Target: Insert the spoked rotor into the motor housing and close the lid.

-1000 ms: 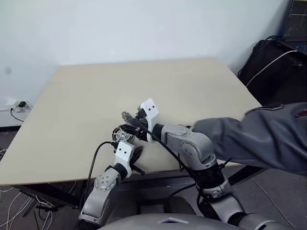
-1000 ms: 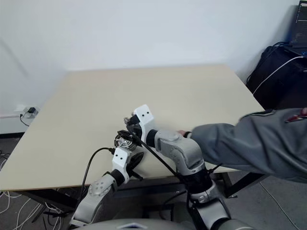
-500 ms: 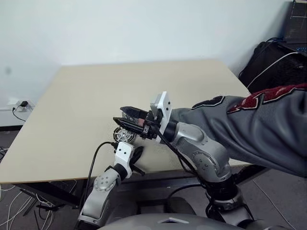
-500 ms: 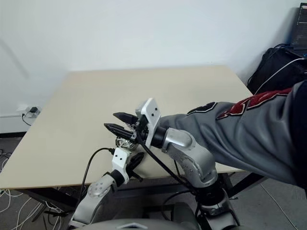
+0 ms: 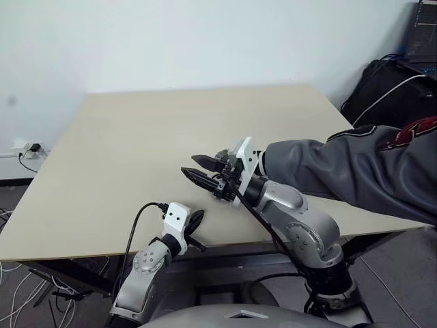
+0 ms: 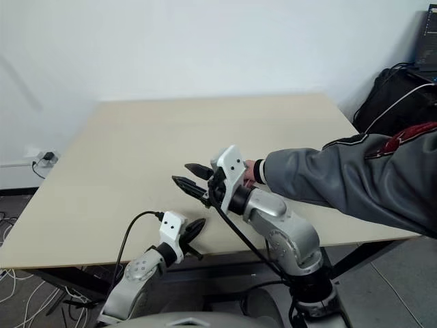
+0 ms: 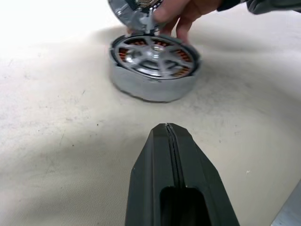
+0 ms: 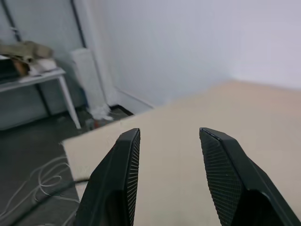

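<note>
Left fingers (image 7: 170, 141) pressed shut, empty, near motor housing (image 7: 153, 66) on surface (image 7: 244, 117); right fingers (image 8: 122, 160) parted, empty; lid (image 7: 134, 12) held by person's hand (image 7: 183, 12).

Silver-grey jointed arms (image 5: 300, 225) with white wrist blocks (image 5: 176, 216) — black ridged fingers (image 8: 117, 183), a black cable (image 5: 136, 225); the person wears a grey sleeve (image 5: 341, 171).

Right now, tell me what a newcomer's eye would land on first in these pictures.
First, a person's grey sleeve reaching in across the table from the right, its hand holding a small silver part just above the motor housing, whose copper windings show around a spoked silver centre. Next, the right gripper raised above the table, open and empty. The left gripper lies shut, pointing at the housing.
</note>
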Tool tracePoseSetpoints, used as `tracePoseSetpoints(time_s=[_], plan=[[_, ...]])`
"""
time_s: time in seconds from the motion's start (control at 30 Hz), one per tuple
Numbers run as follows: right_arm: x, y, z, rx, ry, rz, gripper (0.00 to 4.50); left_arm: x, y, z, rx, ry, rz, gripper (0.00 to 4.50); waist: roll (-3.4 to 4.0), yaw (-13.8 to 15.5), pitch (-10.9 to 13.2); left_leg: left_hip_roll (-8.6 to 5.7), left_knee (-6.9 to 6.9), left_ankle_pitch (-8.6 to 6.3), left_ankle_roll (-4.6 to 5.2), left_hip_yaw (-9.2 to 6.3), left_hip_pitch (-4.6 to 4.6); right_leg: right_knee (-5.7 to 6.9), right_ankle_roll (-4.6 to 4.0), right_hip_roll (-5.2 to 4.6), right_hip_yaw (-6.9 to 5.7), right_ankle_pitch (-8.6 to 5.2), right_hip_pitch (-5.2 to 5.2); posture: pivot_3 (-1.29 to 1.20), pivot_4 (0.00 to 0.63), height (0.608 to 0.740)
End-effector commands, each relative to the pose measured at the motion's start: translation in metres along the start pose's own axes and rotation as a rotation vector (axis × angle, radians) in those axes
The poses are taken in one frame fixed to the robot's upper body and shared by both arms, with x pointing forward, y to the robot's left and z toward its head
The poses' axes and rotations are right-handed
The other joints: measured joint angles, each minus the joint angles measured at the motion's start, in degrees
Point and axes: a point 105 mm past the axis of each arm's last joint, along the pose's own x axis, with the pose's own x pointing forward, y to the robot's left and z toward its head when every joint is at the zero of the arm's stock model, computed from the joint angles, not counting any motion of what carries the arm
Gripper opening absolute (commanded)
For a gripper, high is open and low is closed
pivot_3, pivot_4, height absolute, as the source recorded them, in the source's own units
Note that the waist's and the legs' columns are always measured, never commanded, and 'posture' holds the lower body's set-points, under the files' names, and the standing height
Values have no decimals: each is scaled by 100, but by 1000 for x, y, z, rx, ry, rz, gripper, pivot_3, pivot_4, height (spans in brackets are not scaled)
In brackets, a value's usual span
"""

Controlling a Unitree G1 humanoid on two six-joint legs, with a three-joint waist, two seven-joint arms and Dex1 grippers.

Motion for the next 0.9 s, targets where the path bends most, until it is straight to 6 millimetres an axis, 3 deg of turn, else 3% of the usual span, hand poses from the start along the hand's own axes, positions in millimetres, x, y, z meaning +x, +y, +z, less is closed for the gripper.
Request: tracePoseSetpoints(time_s=[0.03, 0.37, 0.6, 0.9], plan=[[-8, 5, 13, -18, -45, 1, 2157, 0, -2, 18, 24, -62, -16, 0, -1, 8, 1, 0, 0, 0, 0, -1, 0, 0, 0, 0, 0, 0, 1, 0, 0, 740], [-21, -8, -8, -94, 71, -45, 2157, 2, -5, 17, 24, -53, -33, 0, -14, 13, 9, 0, 6, -2, 3, 2, 0, -2, 2, -2, -1, -1, 4, 0, 0, 740], [-26, -25, -49, -295, 386, 19, 2157, 4, -5, 18, 27, -51, -40, 0, -37, 28, 25, 0, 13, -2, 5, 6, 1, -2, 5, -4, -5, 1, 5, 0, 0, 740], [-34, -55, -85, -532, 726, 152, 2157, 6, -3, 20, 32, -62, -30, 0, -52, 104, 34, -1, 23, -5, 11, 7, -1, -3, 6, -7, -16, 2, 8, 0, 0, 740]])
